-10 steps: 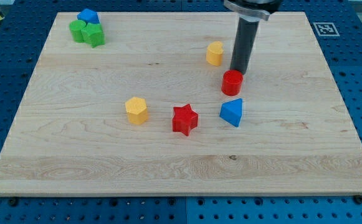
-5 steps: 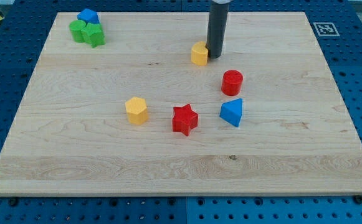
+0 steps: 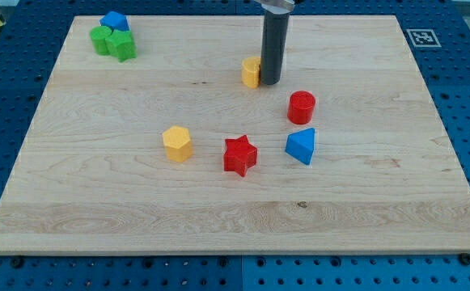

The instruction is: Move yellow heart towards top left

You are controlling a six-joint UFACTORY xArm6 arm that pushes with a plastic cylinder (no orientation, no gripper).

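The yellow heart (image 3: 251, 72) sits on the wooden board (image 3: 97, 194), above the view's centre. My tip (image 3: 269, 83) touches its right side, and the rod hides part of the heart. The rod rises to the view's top edge.
A red cylinder (image 3: 302, 107) lies right and below my tip. A blue triangular block (image 3: 301, 145), a red star (image 3: 239, 155) and a yellow hexagon (image 3: 177, 143) lie lower. At the top left stand a blue block (image 3: 114, 20) and green blocks (image 3: 113, 43).
My tip moved left from beside the red cylinder to the yellow heart's right side and pushed the heart to the left. The other blocks have not moved.
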